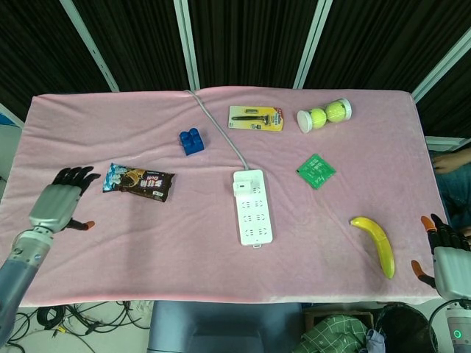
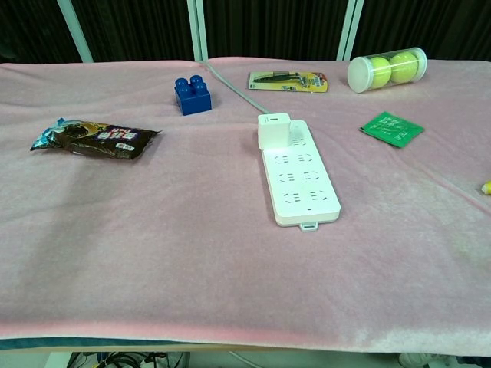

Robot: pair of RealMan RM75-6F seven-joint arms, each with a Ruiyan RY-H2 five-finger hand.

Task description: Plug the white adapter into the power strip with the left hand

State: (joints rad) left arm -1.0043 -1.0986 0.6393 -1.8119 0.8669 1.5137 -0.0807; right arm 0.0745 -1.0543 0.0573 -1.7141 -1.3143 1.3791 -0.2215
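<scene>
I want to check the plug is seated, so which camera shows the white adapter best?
The chest view: the white adapter appears close and from the side, standing up from the far end of the power strip. The head view shows it only from above, small, as a white square hard to separate from the strip.

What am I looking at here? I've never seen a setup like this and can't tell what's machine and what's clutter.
Both pictures come from the robot's own cameras: one looks down from its head, one forward from its chest. The left robot hand and the right robot hand are at the table's edges, fingers apart, holding nothing. On the pink cloth lie a power strip with a white adapter sitting at its far end, a blue block, a snack bar, a carded tool, a tube of tennis balls, a green packet and a banana.
</scene>
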